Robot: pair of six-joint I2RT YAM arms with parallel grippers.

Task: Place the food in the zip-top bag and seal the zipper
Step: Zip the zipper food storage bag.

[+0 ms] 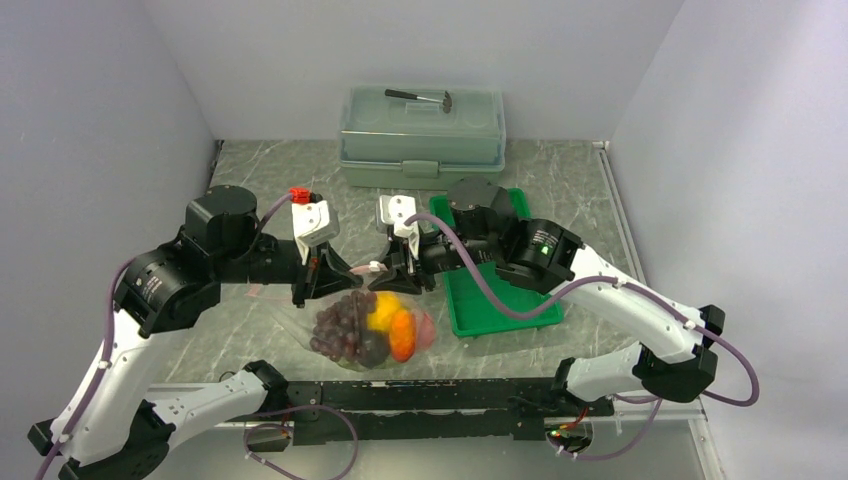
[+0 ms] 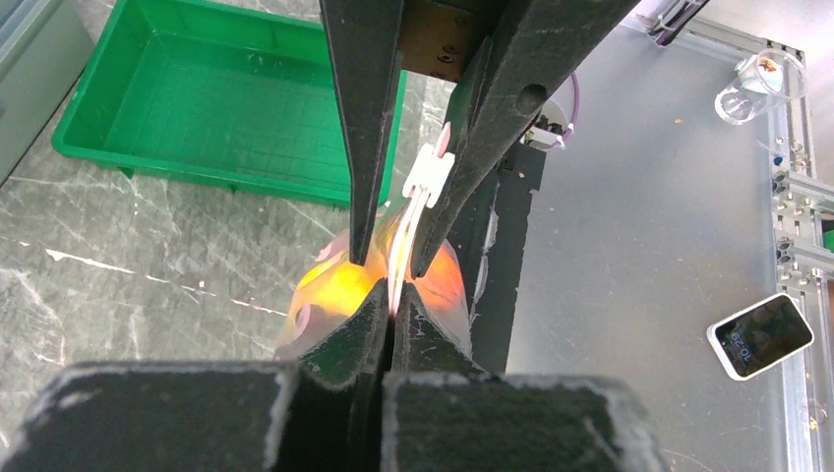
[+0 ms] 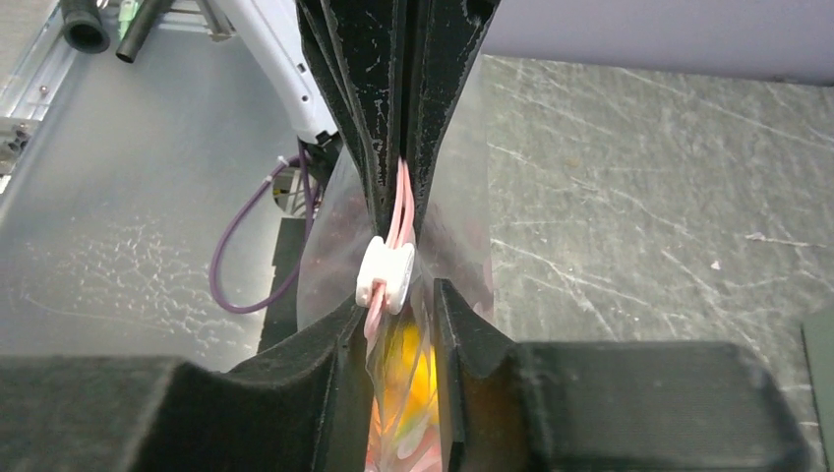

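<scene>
My left claw (image 2: 393, 300) clamps the pink zipper (image 3: 398, 211) of the zip-top bag (image 3: 329, 246). My right claw (image 3: 395, 295), narrowly parted, straddles the white slider (image 3: 387, 275). Bagged food (image 1: 375, 325) lies at six o'clock from both.

Both arms reach inward, tips nearly meeting; left gripper (image 2: 393, 300) pinches the zipper strip (image 3: 397, 211), right gripper (image 3: 391, 300) fingers slightly parted.

Nothing reads cleanly here; the phone (image 2: 759, 335) lying at the right of the left wrist view shows pale digits on its dark screen, too small to make out; faint marks on the brass plate (image 2: 440, 39) up top are illegible.
</scene>
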